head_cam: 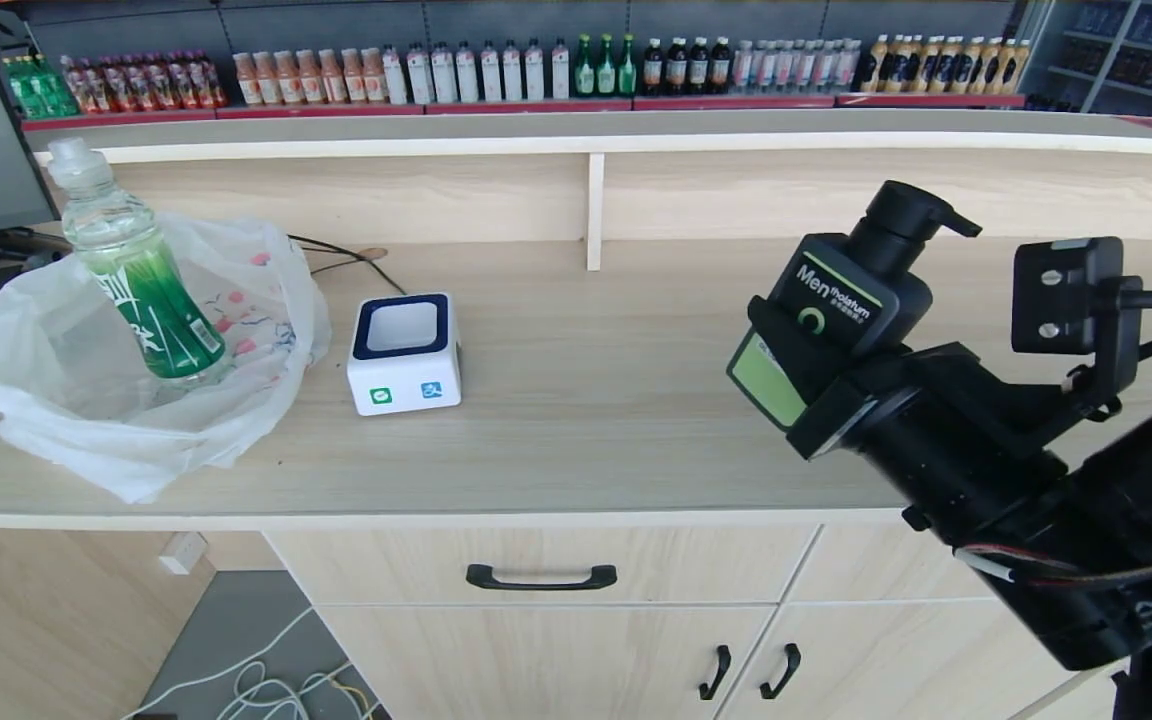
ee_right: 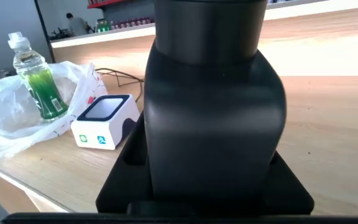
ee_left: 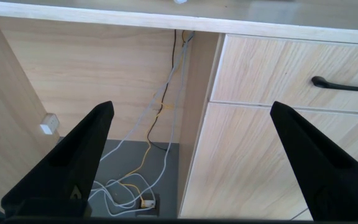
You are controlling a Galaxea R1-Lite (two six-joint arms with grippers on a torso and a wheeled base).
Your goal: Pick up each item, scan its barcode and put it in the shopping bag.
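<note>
While the left hand (ee_left: 191,107) gapes wide, the right hand (head_cam: 814,365) clamps a boxy matte-black pump bottle (head_cam: 861,285).

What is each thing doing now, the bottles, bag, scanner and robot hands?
shopping bag: open, on the counter.
green bottle: upright in the bag, capped.
scanner: on the counter, nothing over it.
black pump bottle: tilted, gripped.
right gripper: shut on it.
left gripper: open, empty.

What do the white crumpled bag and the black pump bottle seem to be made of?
The white crumpled bag: thin translucent plastic film, wrinkled and see-through. The black pump bottle: probably hard plastic, matte; its surface looks dull and even.
</note>
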